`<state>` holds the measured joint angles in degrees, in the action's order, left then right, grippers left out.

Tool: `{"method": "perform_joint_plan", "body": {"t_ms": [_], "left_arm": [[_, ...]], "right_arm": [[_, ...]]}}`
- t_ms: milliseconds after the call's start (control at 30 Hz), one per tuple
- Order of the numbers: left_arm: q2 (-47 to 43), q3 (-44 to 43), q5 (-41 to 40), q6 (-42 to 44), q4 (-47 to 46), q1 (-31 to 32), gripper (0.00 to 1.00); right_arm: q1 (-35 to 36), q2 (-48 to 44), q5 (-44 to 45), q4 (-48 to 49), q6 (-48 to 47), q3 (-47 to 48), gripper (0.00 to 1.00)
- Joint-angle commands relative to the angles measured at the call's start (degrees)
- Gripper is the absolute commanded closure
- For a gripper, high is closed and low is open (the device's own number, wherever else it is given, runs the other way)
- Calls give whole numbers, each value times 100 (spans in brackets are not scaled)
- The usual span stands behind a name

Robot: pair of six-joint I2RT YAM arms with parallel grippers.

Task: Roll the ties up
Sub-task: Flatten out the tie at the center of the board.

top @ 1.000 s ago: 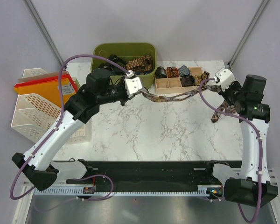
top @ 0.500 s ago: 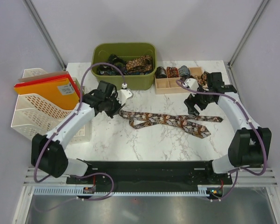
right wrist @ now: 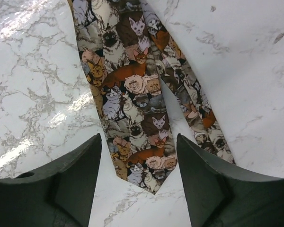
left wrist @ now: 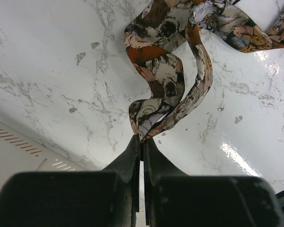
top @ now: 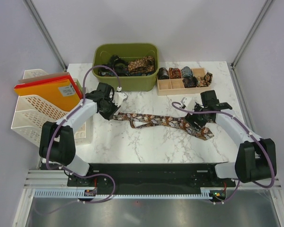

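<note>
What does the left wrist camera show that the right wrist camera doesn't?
Only the left wrist view: the left gripper shut on a narrow part of the tie, with the fabric twisted just beyond the pinch. Only the right wrist view: the right gripper open, its fingers either side of the wide pointed end, which lies flat. Both: the same cat-print tie on the marble table.

We see one long tie [top: 165,121] on one table [top: 146,144], one green bin [top: 126,47], one wooden tray [top: 173,85], one white rack [top: 31,113] and two robot arms [top: 75,116].
</note>
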<state>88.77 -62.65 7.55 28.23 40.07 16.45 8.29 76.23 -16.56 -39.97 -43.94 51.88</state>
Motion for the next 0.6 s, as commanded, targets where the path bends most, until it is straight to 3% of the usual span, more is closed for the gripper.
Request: {"method": "perform_joint_plan", "body": {"t_ms": [0,100,267,333,500,567], "left_arm": [[79,-291,167,-10,-149,-54,95],[9,-291,422,121,-123,-115,92],[70,-274,476,420,62,-159,91],[70,-248,484,552,71,-212,85],[-315,-273,1167,1228,359,-642,57],[-483,-256,1318,1604,413,-687,55]], "right_arm": [[129,471,591,525,105,-29,35],[120,779,864,507,-17,-90,46],[120,947,716,262,-246,-222,48],[129,973,689,252,-255,-283,51],[129,1149,759,270,-255,-310,74],[128,1193,750,244,-238,-249,89]]}}
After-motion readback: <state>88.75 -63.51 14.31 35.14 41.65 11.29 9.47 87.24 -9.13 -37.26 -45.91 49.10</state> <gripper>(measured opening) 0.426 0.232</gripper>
